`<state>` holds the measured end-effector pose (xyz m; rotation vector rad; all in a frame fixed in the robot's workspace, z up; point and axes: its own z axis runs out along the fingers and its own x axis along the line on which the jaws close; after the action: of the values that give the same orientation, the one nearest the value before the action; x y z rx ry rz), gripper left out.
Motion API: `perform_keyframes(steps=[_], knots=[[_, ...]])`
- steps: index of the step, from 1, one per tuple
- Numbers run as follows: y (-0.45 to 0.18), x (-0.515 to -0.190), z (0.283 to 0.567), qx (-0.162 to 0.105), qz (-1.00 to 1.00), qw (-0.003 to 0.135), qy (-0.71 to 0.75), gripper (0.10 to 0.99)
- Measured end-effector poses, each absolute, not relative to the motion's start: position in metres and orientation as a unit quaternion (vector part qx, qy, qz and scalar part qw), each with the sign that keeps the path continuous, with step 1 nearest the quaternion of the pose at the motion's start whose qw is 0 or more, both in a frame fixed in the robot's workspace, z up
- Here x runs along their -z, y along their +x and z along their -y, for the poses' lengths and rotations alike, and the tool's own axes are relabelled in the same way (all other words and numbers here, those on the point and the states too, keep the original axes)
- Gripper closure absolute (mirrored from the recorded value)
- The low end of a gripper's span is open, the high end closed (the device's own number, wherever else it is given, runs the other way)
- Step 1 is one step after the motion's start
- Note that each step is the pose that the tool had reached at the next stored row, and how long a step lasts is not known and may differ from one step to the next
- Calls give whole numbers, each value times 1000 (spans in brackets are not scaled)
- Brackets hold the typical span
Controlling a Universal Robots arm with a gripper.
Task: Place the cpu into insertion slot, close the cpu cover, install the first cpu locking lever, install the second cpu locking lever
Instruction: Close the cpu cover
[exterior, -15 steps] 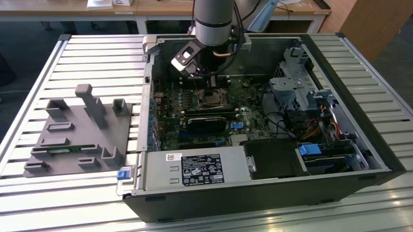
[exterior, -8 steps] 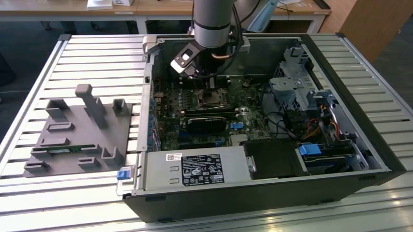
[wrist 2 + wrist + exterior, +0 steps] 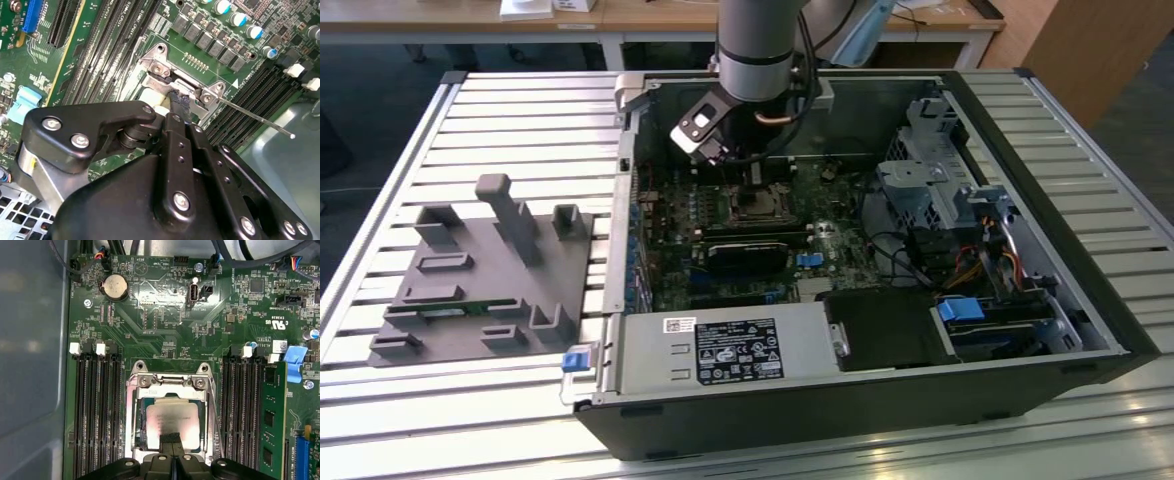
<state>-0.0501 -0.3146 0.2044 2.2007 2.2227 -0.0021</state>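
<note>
1. An open computer case (image 3: 1067, 200) lies on the slatted tabletop (image 3: 520, 110), toward the exterior view's right edge. A grey fixture block (image 3: 480, 290) sits near the exterior view's left edge.
2. The arm (image 3: 758, 50) reaches down into the case over the motherboard (image 3: 165, 315).
3. The cpu (image 3: 172, 415) lies flat in the socket, with the cpu cover (image 3: 131, 410) lowered around it.
4. The fingers (image 3: 170, 438) (image 3: 178, 107) are clenched together, grasping nothing, their tip over the cpu's edge.
5. A thin locking lever (image 3: 255, 120) juts free from a socket corner.
</note>
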Motion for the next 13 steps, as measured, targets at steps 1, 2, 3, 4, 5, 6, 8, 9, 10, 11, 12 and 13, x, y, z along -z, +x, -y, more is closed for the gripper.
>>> perform_keyframes(steps=[1,2,3,4,5,6,8,9,10,11,12,13], knots=[[-50,-204,315,1,-711,7,704,976],[-50,-204,315,1,-711,7,704,976],[-50,-203,315,1,-711,7,704,976],[-50,-203,315,1,-711,7,704,976],[-50,-203,315,1,-711,7,704,976],[-50,-203,315,1,-711,7,704,976],[-50,-202,315,1,-711,7,704,976],[-50,-201,315,1,-711,7,704,976],[-50,-201,315,1,-711,7,704,976],[-50,-200,315,1,-711,7,704,976],[-50,-200,315,1,-711,7,704,976],[-50,-200,315,1,-711,7,704,976]])
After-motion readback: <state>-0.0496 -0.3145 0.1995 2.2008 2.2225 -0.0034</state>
